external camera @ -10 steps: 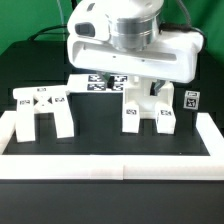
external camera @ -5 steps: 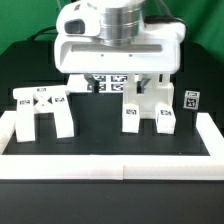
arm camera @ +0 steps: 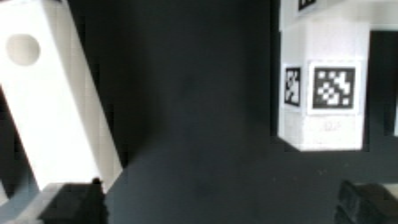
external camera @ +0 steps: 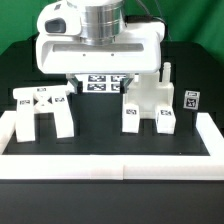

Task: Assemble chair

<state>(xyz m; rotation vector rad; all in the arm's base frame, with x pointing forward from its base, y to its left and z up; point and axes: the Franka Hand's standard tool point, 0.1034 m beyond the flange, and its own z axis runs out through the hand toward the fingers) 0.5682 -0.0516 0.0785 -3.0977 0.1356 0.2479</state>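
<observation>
The chair lies in parts on the black table. A cross-braced frame (external camera: pixel 40 108) with tags stands at the exterior view's left. A seat block on short legs (external camera: pixel 150 103) stands at the right, with a thin white post (external camera: pixel 167 72) rising behind it. The robot hand (external camera: pixel 100 40) hangs high over the gap between them. In the wrist view my gripper (arm camera: pixel 221 205) is open and empty, with dark fingertips (arm camera: pixel 71 203) low in the picture. Beneath it are a long white part with a round hole (arm camera: pixel 45 110) and a tagged white block (arm camera: pixel 329 90), with bare table between.
The marker board (external camera: pixel 105 82) lies flat behind the parts, under the hand. A small tagged white piece (external camera: pixel 191 100) stands at the far right. A long white rail (external camera: pixel 110 165) edges the table's front and runs up both sides.
The robot hand has moved steadily toward the exterior view's left, uncovering the seat block and the post behind it. The chair parts have not moved.
</observation>
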